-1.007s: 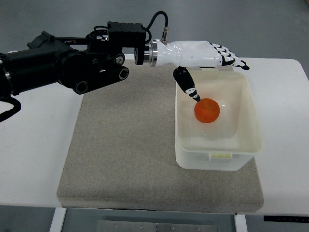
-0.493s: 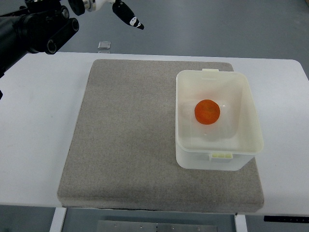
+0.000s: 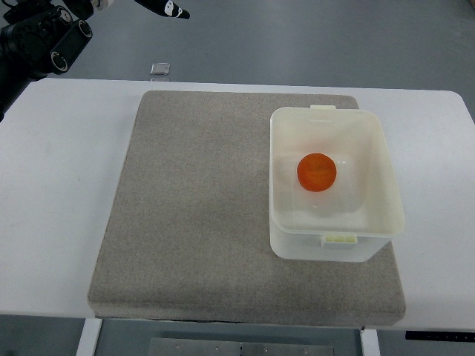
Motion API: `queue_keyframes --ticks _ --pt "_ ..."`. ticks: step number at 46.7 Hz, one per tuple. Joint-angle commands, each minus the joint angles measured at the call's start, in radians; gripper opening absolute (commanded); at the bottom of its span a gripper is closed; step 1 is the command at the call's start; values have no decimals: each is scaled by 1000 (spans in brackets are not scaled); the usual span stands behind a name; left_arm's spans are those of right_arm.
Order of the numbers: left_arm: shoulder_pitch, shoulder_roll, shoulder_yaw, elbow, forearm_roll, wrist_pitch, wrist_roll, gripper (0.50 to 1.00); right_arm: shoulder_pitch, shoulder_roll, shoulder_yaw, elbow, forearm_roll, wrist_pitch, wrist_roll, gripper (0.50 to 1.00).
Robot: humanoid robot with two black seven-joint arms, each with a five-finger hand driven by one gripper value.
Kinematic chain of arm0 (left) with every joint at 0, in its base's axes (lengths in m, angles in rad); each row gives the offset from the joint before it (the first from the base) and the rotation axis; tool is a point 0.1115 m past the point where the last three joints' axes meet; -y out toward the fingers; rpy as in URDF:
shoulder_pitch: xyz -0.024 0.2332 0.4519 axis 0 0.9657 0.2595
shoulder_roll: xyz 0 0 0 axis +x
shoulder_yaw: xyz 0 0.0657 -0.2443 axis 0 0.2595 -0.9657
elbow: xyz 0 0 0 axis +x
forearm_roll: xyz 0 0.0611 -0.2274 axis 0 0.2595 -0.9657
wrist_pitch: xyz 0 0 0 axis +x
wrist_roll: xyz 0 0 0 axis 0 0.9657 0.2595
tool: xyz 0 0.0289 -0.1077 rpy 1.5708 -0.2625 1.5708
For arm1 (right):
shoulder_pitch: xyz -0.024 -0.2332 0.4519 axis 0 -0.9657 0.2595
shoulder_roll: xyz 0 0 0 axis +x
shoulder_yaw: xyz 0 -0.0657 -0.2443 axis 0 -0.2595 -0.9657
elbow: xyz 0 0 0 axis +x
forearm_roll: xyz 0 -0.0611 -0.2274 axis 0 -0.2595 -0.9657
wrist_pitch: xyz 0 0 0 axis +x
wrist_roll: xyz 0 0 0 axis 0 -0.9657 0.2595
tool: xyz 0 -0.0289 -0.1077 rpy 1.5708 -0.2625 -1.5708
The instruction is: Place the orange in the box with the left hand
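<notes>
Inside box (image 3: 386, 174), orange (image 3: 317, 172), well apart from left hand (image 3: 165, 8)

Orange fruit (image 3: 317, 172) – white box (image 3: 386, 170) (grey mat (image 3: 193, 215)).

Glossy translucent plastic box (image 3: 386, 178), matt rough cloth mat (image 3: 200, 215), smooth white table (image 3: 59, 193).

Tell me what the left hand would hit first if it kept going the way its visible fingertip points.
Probably nothing: the left hand points right along the picture's top edge, over bare floor, beyond the table. Depth is unclear.
</notes>
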Motion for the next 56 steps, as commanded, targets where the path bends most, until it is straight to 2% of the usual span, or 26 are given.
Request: queue_keyframes --ticks 1,5,8,12,16,27,37,45,49,56 --pt "11 -4 -2 17 -63 -1 125 973 0 0 0 0 0 0 0 926" --pt "21 -4 -2 12 -161 -6 264 973 0 0 0 0 0 0 0 926" --pt "29 -4 0 14 -248 -13 337 964 0 0 0 0 0 0 0 926" --pt "35 -4 -2 17 -353 -20 395 930 0 0 0 0 0 0 0 926" --pt "52 -4 -2 17 -445 -20 421 913 0 0 0 0 0 0 0 926" --pt "104 -4 -11 5 -624 -35 413 902 0 0 0 0 0 0 0 926" --pt "173 -4 -192 6 -813 -67 395 904 0 0 0 0 0 0 0 926" --pt "233 -6 -298 6 -816 -76 297 904 0 0 0 0 0 0 0 926" --pt "253 -6 -325 8 -831 -130 251 904 0 0 0 0 0 0 0 926" --pt "304 -6 -494 8 -905 -214 246 904 0 0 0 0 0 0 0 926"
